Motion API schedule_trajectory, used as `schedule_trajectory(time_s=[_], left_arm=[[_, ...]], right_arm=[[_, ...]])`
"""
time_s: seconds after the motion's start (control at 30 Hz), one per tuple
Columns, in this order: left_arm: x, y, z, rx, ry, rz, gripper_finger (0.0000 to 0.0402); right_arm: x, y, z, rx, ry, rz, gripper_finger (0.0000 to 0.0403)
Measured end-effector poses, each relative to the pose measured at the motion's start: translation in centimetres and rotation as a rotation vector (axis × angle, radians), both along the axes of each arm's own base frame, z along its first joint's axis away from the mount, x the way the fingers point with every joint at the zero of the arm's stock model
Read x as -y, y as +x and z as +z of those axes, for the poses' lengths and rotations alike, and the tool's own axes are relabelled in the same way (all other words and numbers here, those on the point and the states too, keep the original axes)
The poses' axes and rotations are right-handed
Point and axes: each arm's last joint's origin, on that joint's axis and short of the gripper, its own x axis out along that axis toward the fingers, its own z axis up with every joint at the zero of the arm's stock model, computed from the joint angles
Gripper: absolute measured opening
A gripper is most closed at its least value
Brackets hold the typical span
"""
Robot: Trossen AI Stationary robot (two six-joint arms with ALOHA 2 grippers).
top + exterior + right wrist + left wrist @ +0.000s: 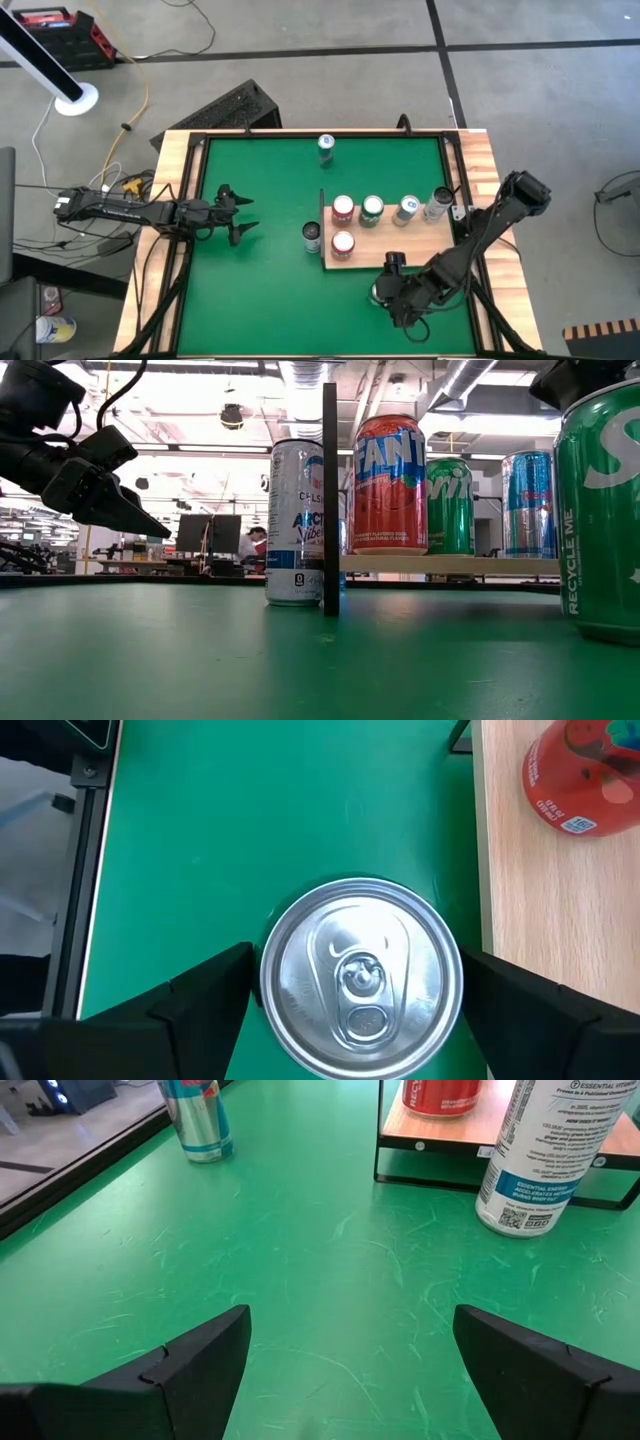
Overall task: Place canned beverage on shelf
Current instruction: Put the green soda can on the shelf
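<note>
Bright, even light comes from overhead fixtures — at table height the ceiling lamps [232, 415] blow out to white behind the cans. The green tabletop [270, 290] stays evenly lit from above, with only soft, short shadows beside the cans. The silver can top [360, 975] under the right wrist carries a mild sheen, sharp and readable. The nearest green can [600, 510] at table level looms large and cropped — the room far behind goes hazy.
</note>
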Motion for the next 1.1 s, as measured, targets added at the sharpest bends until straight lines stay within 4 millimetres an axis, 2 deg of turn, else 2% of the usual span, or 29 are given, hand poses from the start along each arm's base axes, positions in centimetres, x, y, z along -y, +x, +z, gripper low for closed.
schedule_trajectory(time_s=[0.13, 0.33, 0.43, 0.6, 0.8, 0.93, 1.1], left_arm=[[0.0, 0.0, 0.0, 0.000, 0.000, 0.001, 0.0334], [0.0, 0.0, 0.0, 0.000, 0.000, 0.001, 0.0334], [0.0, 0.0, 0.0, 0.000, 0.000, 0.001, 0.0334], [0.0, 0.0, 0.0, 0.000, 0.001, 0.002, 0.0334], [0.0, 0.0, 0.0, 0.000, 0.000, 0.002, 0.0334], [0.0, 0.0, 0.0, 0.000, 0.000, 0.002, 0.0334], [0.0, 0.0, 0.0, 0.001, 0.000, 0.002, 0.0334]], right_arm=[[0.2, -0.2, 0.4, 0.010, 0.010, -0.004, 0.0353], [0.4, -0.3, 0.9, 0.029, 0.027, -0.013, 0.0318], [0.6, -0.5, 1.4, 0.036, 0.031, -0.013, 0.0313], [0.9, -0.3, 3.8, 0.057, 0.035, -0.023, 0.0317], [2.1, -0.3, 6.9, 0.080, -0.087, -0.012, 0.0318], [3.2, 0.3, 6.9, 0.078, -0.157, -0.001, 0.0318], [5.8, 1.4, 5.6, -0.006, -0.167, -0.027, 0.0318]])
